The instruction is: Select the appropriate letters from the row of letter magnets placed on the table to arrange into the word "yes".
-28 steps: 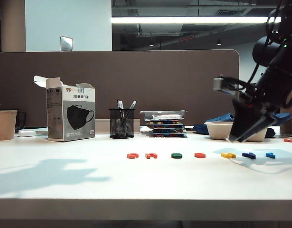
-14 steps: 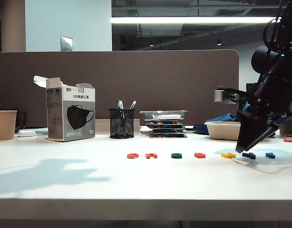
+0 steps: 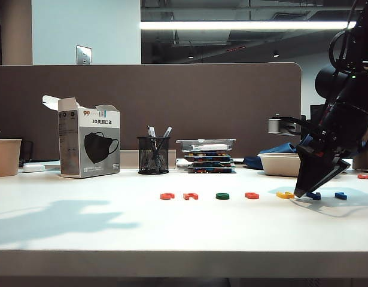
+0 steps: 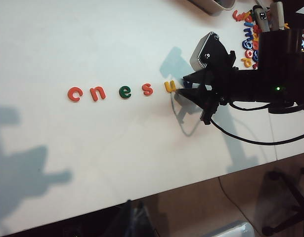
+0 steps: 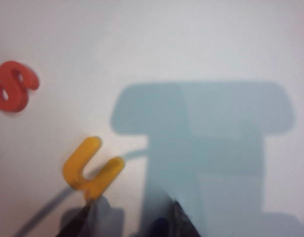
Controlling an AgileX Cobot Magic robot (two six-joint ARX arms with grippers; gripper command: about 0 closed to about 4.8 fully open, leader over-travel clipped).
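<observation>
**Right gripper low over the dark blue "y" near the table's right edge**

Letters lie in a single row across the wide, plain white table (image 3: pixel 112 233), roughly midway between its front and back edges. In the left wrist view they read, from the left end: a red-orange "c" (image 4: pixel 74 94), a red-orange "n" (image 4: pixel 97 92), the green rounded "e" (image 4: pixel 125 92), the red "s" (image 4: pixel 148 89) and a yellow "u" (image 4: pixel 169 87). The exterior view shows two more toward the right edge, the dark blue "y" (image 3: pixel 315 195) and, last, a light-blue letter (image 3: pixel 340 195). Each flat plastic letter lies apart from its neighbours.

The right gripper (image 3: pixel 304 191) points steeply down, its tips just above the tabletop between the yellow "u" and the dark blue "y". Its two dark fingers (image 5: pixel 90 219) stand apart, with a scrap of dark blue between them in the right wrist view; whether they touch the letter cannot be told. The yellow "u" lies just beside one fingertip.

The left gripper is shut and empty, well above the table.

Along the back edge stand a paper cup (image 3: pixel 5 156), a white face-mask box (image 3: pixel 88 146), a black mesh pen holder (image 3: pixel 153 155), a stack of clear trays (image 3: pixel 206 155) and a pale bowl (image 3: pixel 279 163).
</observation>
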